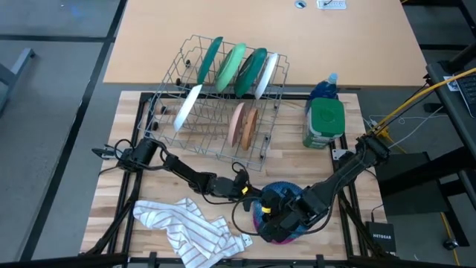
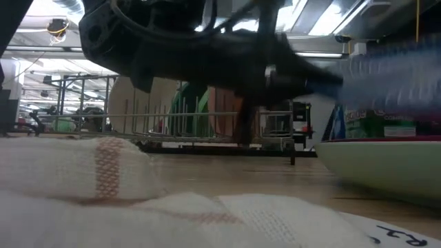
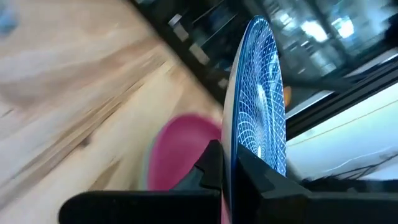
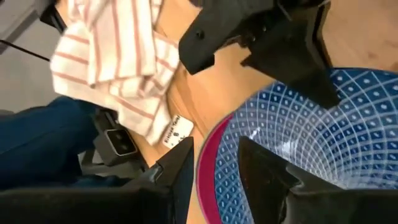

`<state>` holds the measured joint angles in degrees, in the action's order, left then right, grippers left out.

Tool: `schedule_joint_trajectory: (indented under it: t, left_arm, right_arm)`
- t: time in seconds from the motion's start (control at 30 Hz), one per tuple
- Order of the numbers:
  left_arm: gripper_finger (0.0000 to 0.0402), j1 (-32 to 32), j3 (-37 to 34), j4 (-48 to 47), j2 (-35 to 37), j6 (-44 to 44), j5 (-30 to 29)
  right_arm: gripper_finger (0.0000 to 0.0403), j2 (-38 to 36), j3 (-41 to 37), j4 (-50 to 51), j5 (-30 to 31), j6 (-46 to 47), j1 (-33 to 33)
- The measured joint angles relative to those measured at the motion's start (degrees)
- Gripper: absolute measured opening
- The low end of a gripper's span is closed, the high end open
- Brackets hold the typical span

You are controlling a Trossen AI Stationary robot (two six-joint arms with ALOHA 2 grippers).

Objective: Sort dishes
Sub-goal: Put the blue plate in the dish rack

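Observation:
A blue patterned dish (image 1: 286, 195) and a pink bowl (image 1: 260, 219) are near the table's front edge, right of centre. My left gripper (image 3: 229, 155) is shut on the blue dish's rim. In the left wrist view the dish shows edge-on, with the pink bowl (image 3: 180, 149) behind it. My right gripper (image 4: 214, 149) is open at the same spot. One finger (image 4: 180, 168) stands outside the pink rim (image 4: 208, 162), and the other finger (image 4: 267, 168) is over the blue dish's inside (image 4: 311, 137). Whether either finger touches, I cannot tell. Green, white and tan plates stand on edge in the wire rack (image 1: 216, 104). My left gripper pinches the blue dish's rim (image 3: 233, 146) between its two fingers, one on the patterned inner face and one on the back. In the right wrist view the fingers come at the rim (image 4: 317, 81) from the table's left side. The dish shows its patterned inner face beneath the fingers.
A white cloth with red stripes (image 1: 186, 227) lies crumpled at the front left, close to both grippers. A green-lidded container (image 1: 325, 123) and a blue bottle (image 1: 325, 88) stand right of the rack. Bare wood shows between the rack and the grippers.

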<state>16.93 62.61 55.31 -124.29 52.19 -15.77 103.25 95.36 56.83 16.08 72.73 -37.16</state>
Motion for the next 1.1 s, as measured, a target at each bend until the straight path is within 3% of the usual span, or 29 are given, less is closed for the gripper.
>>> schedule_joint_trajectory:
  t: [0.27, 0.47, 0.73, 0.97, 1.1]
  left_arm:
    - [0.0000, -0.1, 0.1, 10.0, 0.3, -3.3, -0.1]
    - [0.0000, -0.1, 0.1, 9.5, 3.2, -12.0, -0.7]
    - [0.0000, 0.4, 0.1, 1.8, 12.3, -34.1, -3.0]
    - [0.0000, 2.1, 0.1, -7.7, 21.5, -56.5, -10.7]
    - [0.0000, 3.3, 0.1, -8.3, 25.8, -68.5, -15.3]
  right_arm:
    - [0.0127, 0.0, 7.9, 9.9, 4.4, 1.3, -3.0]
    - [0.0127, -0.1, 15.6, 15.4, 13.0, 4.5, -7.1]
    - [0.0127, -0.1, 25.3, 16.2, 28.8, 5.1, -13.1]
    - [0.0127, -0.2, 30.2, 16.0, 43.9, 5.1, -17.0]
    - [0.0127, -0.2, 30.4, 15.1, 48.4, 5.0, -17.8]
